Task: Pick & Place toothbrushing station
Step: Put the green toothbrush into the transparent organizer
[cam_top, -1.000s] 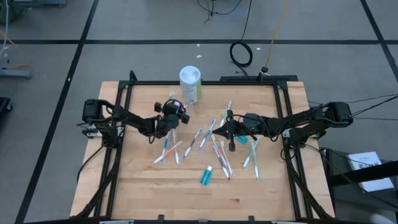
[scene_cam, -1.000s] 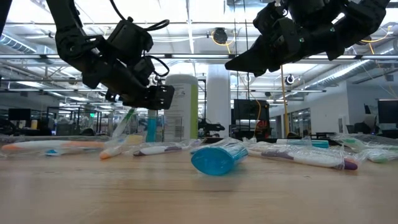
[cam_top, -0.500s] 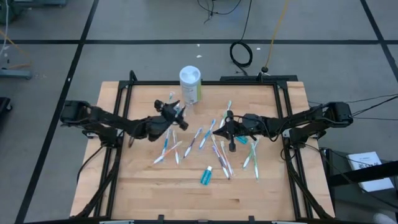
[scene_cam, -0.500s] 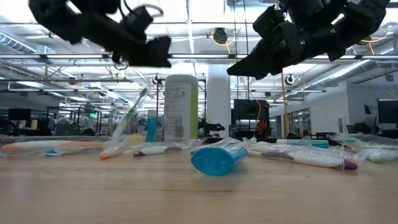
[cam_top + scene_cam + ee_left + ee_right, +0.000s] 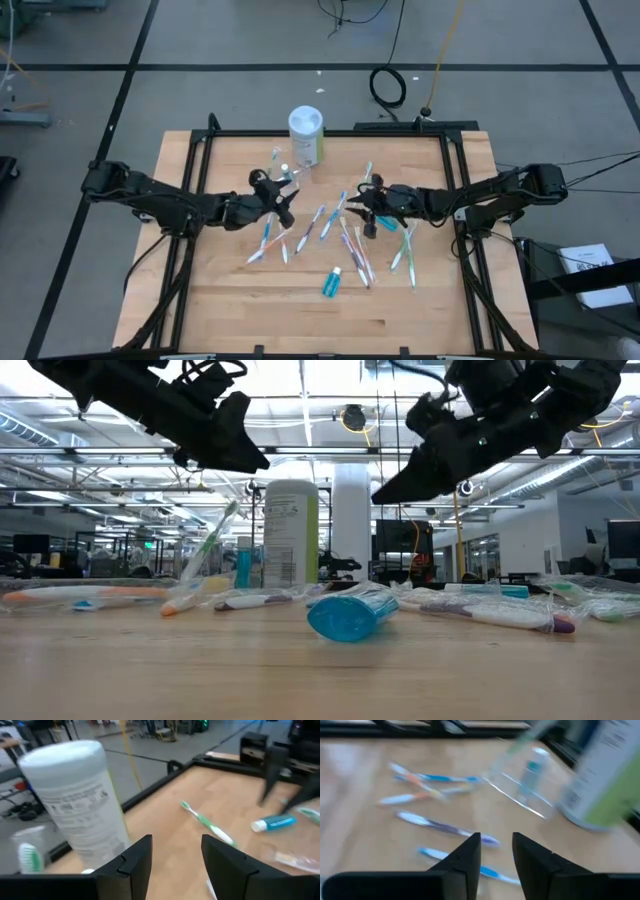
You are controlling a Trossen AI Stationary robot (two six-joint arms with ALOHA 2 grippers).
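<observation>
Toothbrushes (image 5: 345, 232) lie scattered over the middle of the wooden surface (image 5: 220, 310), most with long axes running near-to-far or slightly diagonal; a teal toothpaste tube (image 5: 331, 283) lies at the near middle, another tube (image 5: 386, 222) just under the right arm. Clear plastic cup (image 5: 287, 175) sits far-centre just beside the white-capped canister (image 5: 306, 135), with a green-bristled brush (image 5: 208, 556) leaning in it and a small tube standing in it. Left pincer (image 5: 282, 203) hangs above the surface just near-side of the cup, fingers spread and empty. Right pincer (image 5: 361, 205) is raised over the brush pile right of centre, fingers apart with nothing between them in its wrist view. Key relation: the loose brushes lie directly below and left of the right pincer, so the right arm is nearer most of them; the cup lies far-left of it, nearer the left arm. A pick likely needs the fingers set across a brush's long axis. Versus a second ago: the left pincer has lifted off and pulled back from the cup, where a brush now leans; the right pincer, clenched a second ago, has parted and dipped slightly.
</observation>
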